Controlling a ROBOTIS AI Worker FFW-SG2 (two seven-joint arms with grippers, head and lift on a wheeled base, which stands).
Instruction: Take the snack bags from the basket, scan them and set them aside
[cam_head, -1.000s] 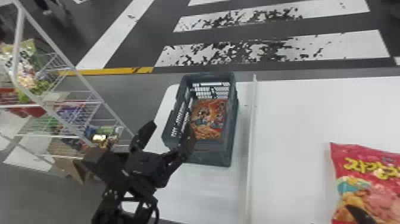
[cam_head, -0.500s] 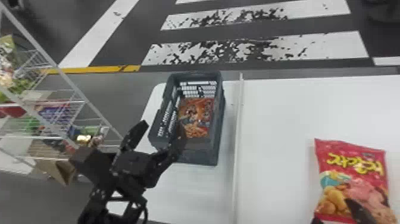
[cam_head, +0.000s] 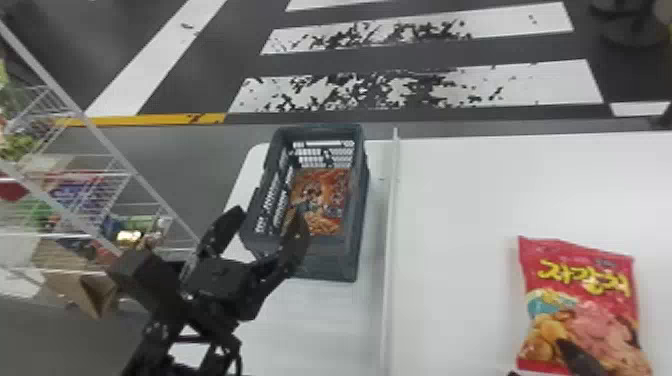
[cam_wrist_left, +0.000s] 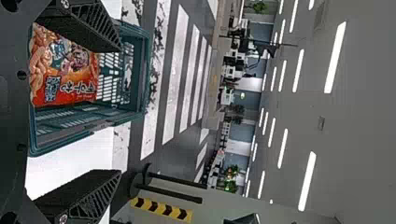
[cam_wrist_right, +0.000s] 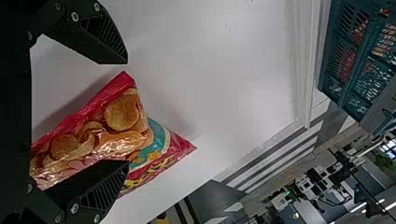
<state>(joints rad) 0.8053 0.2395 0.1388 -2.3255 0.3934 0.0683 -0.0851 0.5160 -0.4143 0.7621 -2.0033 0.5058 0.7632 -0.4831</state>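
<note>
Snack bags (cam_head: 590, 305), two; one basket (cam_head: 332, 262), holding one

The head view looks forward and down from high over the table (cam_head: 475, 200). The left wrist view faces nearly level, close past the basket (cam_head: 330, 265) to the far ceiling (cam_wrist_left: 369, 116). The right slants down close over the red bag (cam_head: 580, 280). All 3 share basket and crosswalk (cam_head: 520, 90); 2 share the red bag.

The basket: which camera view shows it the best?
The head view: the basket shows nearly whole, the left gripper overlapping it. The left wrist view shows its inside, partly behind a finger; the right wrist view, part of its latticed side.
</note>
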